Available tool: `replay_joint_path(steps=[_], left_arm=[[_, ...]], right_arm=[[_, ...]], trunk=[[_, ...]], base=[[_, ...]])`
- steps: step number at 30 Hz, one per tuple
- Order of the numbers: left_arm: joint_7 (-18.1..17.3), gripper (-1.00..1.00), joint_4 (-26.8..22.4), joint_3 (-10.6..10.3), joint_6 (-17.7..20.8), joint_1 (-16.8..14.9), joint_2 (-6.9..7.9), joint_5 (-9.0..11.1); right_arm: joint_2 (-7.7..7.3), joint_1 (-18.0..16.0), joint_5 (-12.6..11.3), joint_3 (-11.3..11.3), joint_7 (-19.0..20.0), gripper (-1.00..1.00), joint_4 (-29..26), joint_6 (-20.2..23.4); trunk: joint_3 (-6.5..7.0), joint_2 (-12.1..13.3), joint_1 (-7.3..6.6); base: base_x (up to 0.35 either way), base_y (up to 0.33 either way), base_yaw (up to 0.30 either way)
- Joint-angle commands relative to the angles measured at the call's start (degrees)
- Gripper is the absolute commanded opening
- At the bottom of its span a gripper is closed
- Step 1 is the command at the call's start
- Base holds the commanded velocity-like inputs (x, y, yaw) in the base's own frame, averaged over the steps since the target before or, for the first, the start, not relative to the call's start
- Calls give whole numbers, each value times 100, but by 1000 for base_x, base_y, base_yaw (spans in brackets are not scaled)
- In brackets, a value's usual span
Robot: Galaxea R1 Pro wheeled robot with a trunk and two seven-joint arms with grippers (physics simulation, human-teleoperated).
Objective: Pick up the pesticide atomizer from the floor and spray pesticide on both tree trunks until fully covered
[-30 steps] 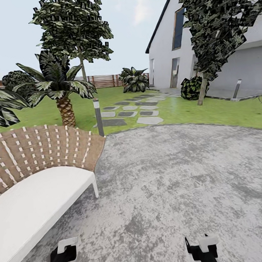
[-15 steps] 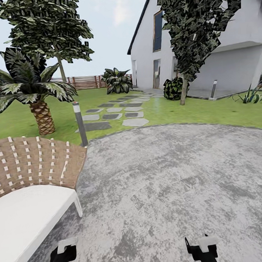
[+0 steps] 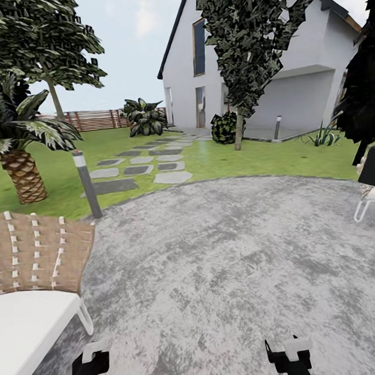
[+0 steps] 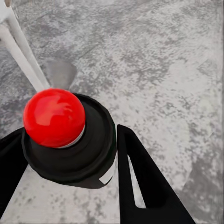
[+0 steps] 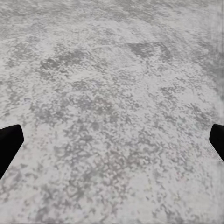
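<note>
Head view is shifted rightward against the earlier frames: the wicker bench [image 3: 32,274] is seen nearer the left edge, and a white-legged chair [image 3: 371,195] is now cut by the right edge. Open grey paving [image 3: 225,263] is recorded ahead, bounded by the lawn [image 3: 252,158] with two pale-trunked trees [image 3: 54,98] [image 3: 239,130] beyond. The atomizer [image 4: 70,135] is pinched between the left gripper's [image 4: 65,161] fingers; the right gripper's [image 5: 112,140] jaws are spread wide.

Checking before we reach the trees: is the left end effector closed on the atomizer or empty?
Closed on it: in the left wrist view, the end effector's dark fingers flank the atomizer, black with a red cap.
</note>
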Motion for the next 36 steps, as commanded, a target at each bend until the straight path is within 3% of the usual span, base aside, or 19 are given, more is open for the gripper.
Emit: replay_joint_path(steps=[1,36], left_arm=[[-2,-100,3,5,-17,-2,0,16],[-2,-100,3,5,-16,-2,0,16]], right_arm=[[1,-5,53,31,-61,100,7,-3],[-1,-5,59,31,-67,100,4,-3]], trunk=[[-5,-2,2],[-5,-2,2]], base=[[290,0,-107],[335,0,-5]])
